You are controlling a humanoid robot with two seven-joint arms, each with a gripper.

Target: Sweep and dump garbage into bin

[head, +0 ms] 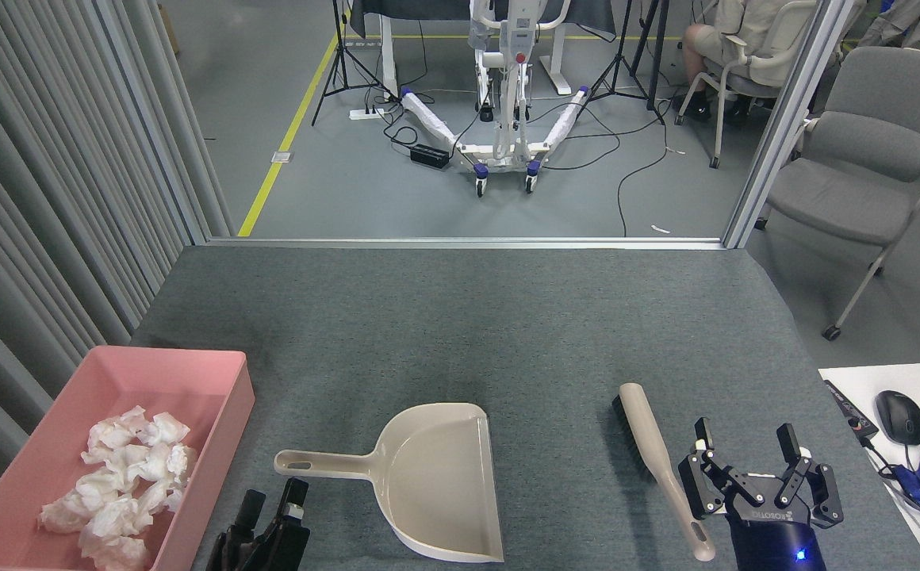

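**Tissue wads lying in the pink bin, both grippers empty**

The garbage (123, 484) is sitting piled inside the bin (214, 373), well left of the dustpan (436, 476). The brush (658, 464) is lying to the dustpan's right. Just beside the brush handle, the right gripper (745, 452) is hovering spread, grasping nothing. Below the dustpan's handle, the left gripper (270, 507) is showing two dark fingers, seemingly parted and empty.
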